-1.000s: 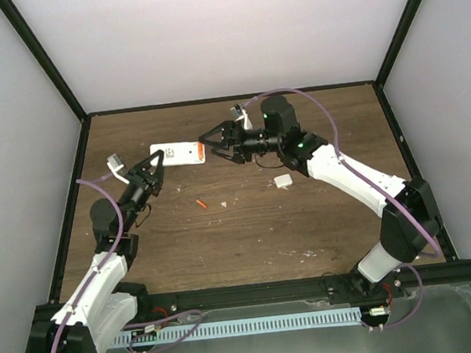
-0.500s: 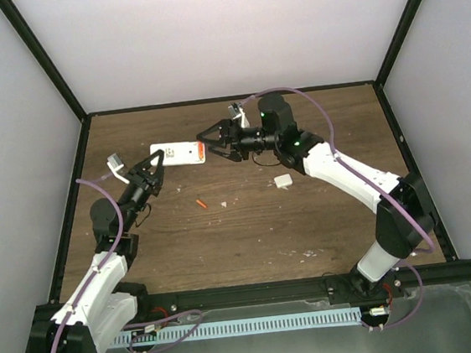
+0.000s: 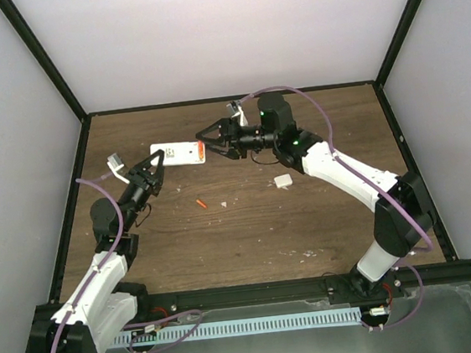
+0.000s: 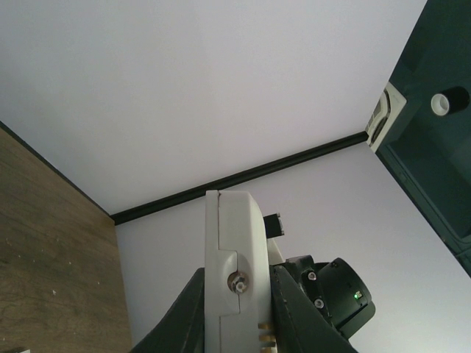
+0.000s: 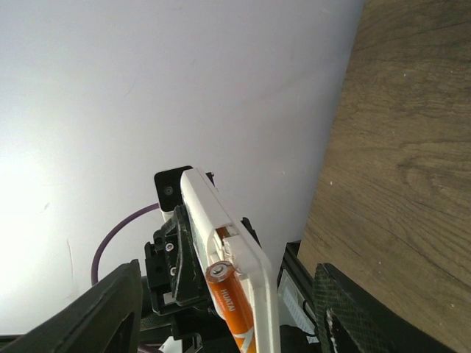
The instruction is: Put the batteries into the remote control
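The remote control [image 3: 177, 153] is white, batteries [image 3: 200, 203] orange, table [image 3: 249, 226] brown.

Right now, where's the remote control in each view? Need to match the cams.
Top external: the remote control is a white rectangle, upper left of centre.
Left wrist: remote control at bottom centre, seen edge-on and upright.
Right wrist: remote control at lower centre, slanted, with an orange battery at its near end.
Shared landmark: the wooden table.
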Robot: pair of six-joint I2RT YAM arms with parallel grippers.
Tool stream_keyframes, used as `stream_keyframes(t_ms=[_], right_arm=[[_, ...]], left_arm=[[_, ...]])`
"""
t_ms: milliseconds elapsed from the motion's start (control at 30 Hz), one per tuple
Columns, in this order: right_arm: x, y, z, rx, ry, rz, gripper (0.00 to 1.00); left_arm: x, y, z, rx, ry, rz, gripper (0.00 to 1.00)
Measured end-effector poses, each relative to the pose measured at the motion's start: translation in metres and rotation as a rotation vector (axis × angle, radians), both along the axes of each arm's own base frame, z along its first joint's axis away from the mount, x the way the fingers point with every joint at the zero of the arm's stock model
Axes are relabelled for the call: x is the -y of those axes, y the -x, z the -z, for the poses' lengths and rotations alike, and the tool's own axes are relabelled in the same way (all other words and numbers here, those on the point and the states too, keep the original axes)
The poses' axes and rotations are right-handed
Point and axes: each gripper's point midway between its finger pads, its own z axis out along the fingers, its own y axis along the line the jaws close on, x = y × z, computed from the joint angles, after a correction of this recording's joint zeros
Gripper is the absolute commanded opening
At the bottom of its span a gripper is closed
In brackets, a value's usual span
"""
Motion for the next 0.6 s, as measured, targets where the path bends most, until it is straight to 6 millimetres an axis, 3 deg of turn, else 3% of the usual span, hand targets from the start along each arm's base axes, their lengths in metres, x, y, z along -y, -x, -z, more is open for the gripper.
stream_keyframes(t_ms=[600], right_arm=[[-0.0038, -0.0039, -0.0040, 0.002, -0.022, -0.004, 0.49]], left_arm=[[0.0002, -0.0005, 0.0007, 0.004, -0.008, -0.002, 0.00]])
